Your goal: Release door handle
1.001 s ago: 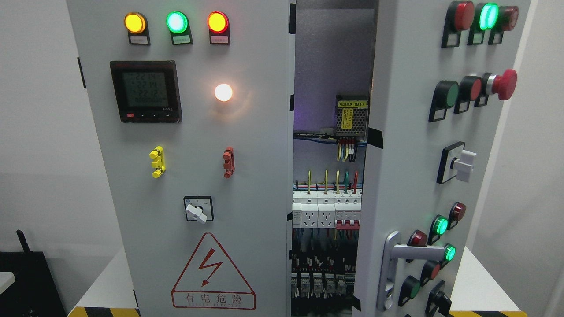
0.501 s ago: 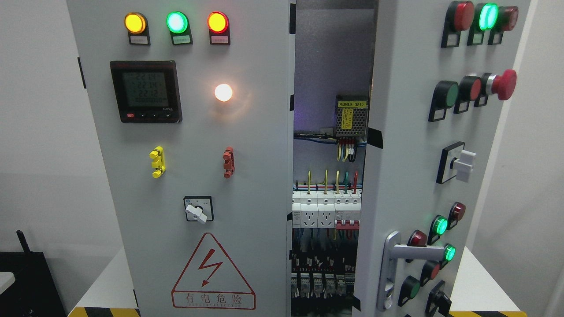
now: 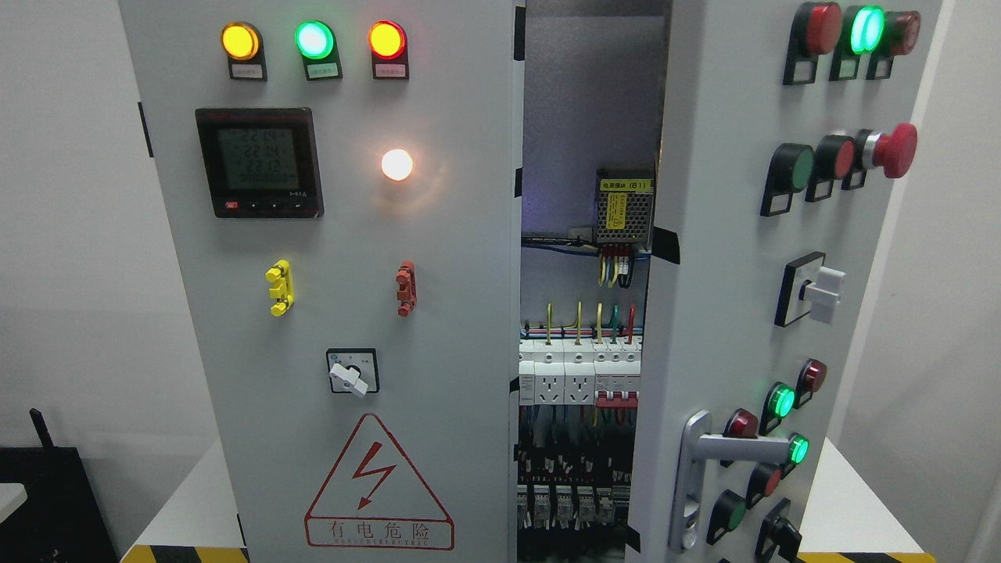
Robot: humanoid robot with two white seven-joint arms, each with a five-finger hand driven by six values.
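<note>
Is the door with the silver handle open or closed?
Open. The right door is swung outward, leaving a gap where wires and breakers show inside. Its silver handle is free; no hand touches it.

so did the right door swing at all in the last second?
No. The right door's left edge at top stayed where it was, covering no more of the interior back panel; the handle looks unchanged.

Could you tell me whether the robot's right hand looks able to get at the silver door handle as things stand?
Probably yes, though neither hand is in view. The silver door handle sticks out from the front of the open right door near its lower edge, with nothing covering it; only the small indicator lamps sit close beside it.
</note>
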